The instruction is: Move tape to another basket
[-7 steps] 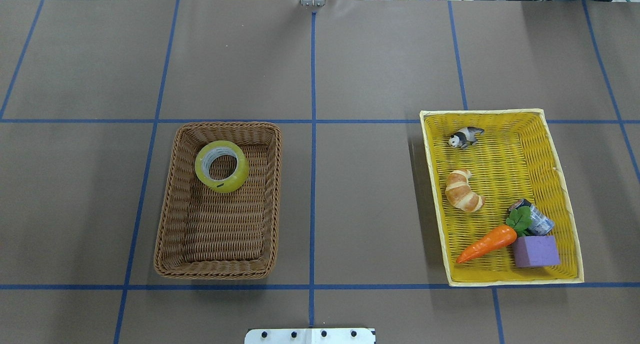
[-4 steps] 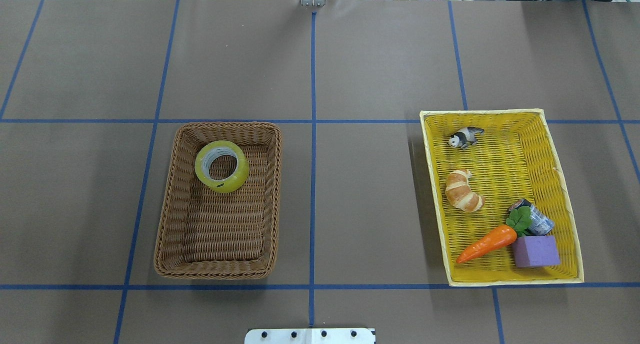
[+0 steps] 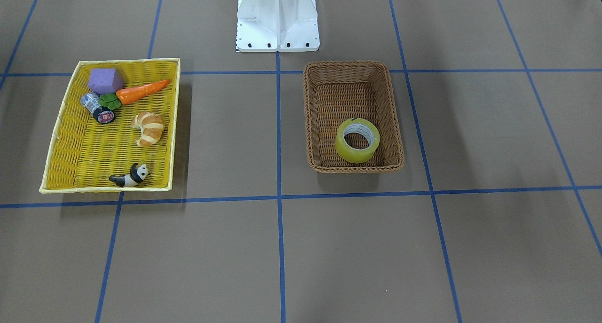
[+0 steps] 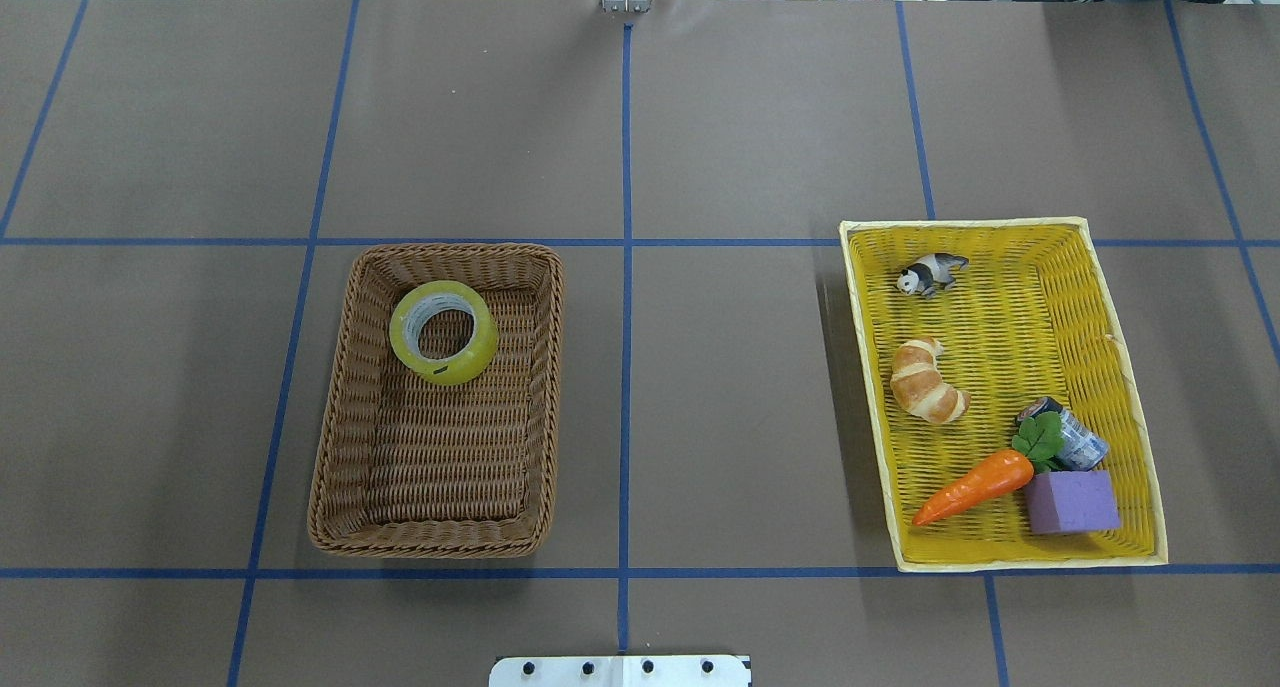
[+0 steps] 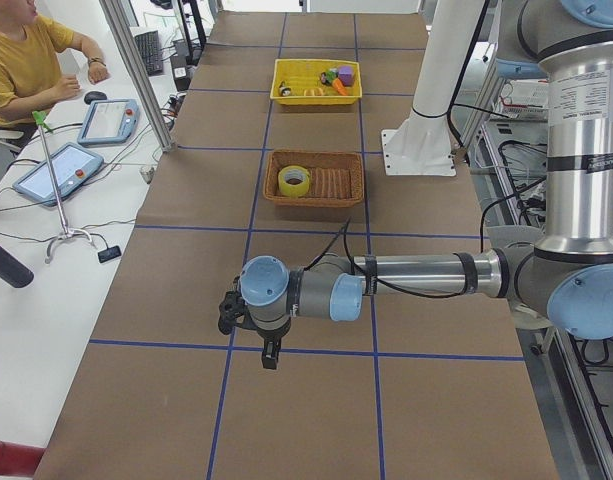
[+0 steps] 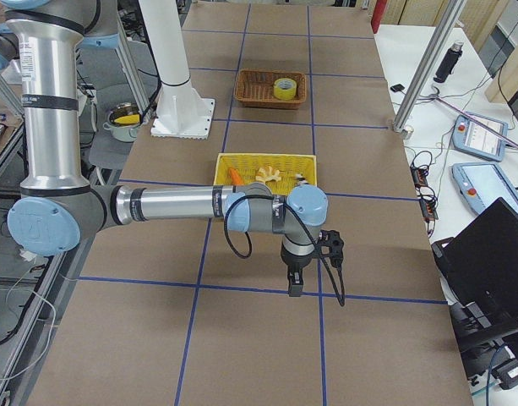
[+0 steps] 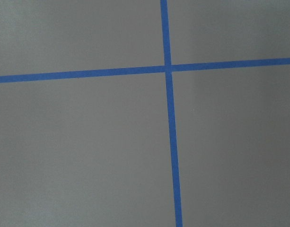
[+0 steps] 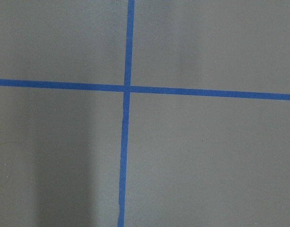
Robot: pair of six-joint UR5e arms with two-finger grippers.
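Two baskets sit on the brown table (image 4: 740, 387), well apart, with a wide bare strip between them. The tape (image 4: 443, 332) lies flat with its hole up inside the brown basket (image 4: 335, 447). It is at the end far from the robot, close to the far wall, and the rest of that basket's floor is bare. The brown basket has deep sloping walls and a braided rim all around. The yellow basket (image 4: 1010, 307) is shallow with a low rim. It holds a toy panda (image 4: 930, 273), a croissant (image 4: 928, 380), a carrot (image 4: 975, 485), a purple block (image 4: 1072, 502) and a small tube (image 4: 1072, 437). The last three are bunched in the corner near the robot. Blue lines (image 4: 626, 367) cut the table into big squares, and lots of flat room lies on every side of both baskets. The left gripper (image 5: 271, 355) hangs high, pointing down, near a crossing of blue lines and well apart from the brown basket. The right gripper (image 6: 294, 283) hangs the same way past the yellow basket, near another crossing. Each wrist camera sees just bare table and crossed blue lines. Both claws show only from the side and look small, so I cannot tell if they are released or clenched.
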